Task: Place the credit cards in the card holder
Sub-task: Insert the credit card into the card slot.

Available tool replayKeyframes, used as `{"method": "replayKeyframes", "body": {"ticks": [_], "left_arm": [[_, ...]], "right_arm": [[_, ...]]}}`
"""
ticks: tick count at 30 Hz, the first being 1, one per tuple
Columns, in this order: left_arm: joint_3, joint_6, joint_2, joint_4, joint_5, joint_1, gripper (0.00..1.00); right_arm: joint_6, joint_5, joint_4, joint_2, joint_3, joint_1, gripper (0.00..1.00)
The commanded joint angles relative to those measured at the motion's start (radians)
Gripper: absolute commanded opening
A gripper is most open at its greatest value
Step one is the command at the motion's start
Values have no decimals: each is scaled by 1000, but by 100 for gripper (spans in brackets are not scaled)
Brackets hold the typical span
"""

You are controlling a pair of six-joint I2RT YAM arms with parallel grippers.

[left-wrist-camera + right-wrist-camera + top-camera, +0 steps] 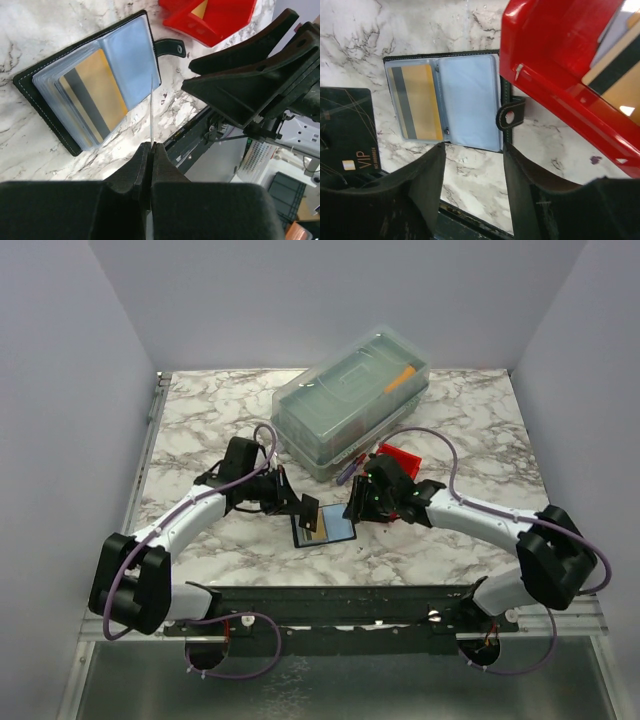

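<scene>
The marble tabletop (200, 420) has a big clear lidded box (350, 400) sitting askew toward the middle of its far edge. Both arms reach in from the near corners and meet around the centre. A red bin (405, 457) sits just on the near side of the box, a little toward the right edge, and from the right wrist you can see a tan card with a dark stripe (615, 75) lying inside it. The card holder (335, 530) lies flat and wide open close to the middle of the near edge. Its clear sleeves face up and its snap tab (509, 116) sticks out toward the bin. One sleeve on the left page already has a gold card (417, 100) in it, dark stripe showing; the facing sleeve looks bare. The left gripper (300, 508) has its fingers pressed tight together on a black card (345, 135) marked "VIP". The card stands on edge at the holder's left side, and from the left wrist it is only a thin line (151, 110) pointing at the open sleeves. The right gripper (472, 150) hovers over the holder's right edge with its fingers spread apart and nothing between them.
</scene>
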Motion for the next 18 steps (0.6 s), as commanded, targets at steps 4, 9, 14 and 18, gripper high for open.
{"method": "replayKeyframes", "body": {"ticks": [4,9,14,18], "left_arm": [[-67,-112,45,122,-53,-2,0],[-113,-183,104,234,-17,-3,0],[-115,-171,159,262,2,-19,0],[-113,-156,192,264,9,-29,0]], "right_arm": [[-48,-109,75,119,50,4,42],[-38,-64,93,153,29,4,42],[-29,-45,78,211,37,3,42],[-28,-37,63,236,42,1,42]]}}
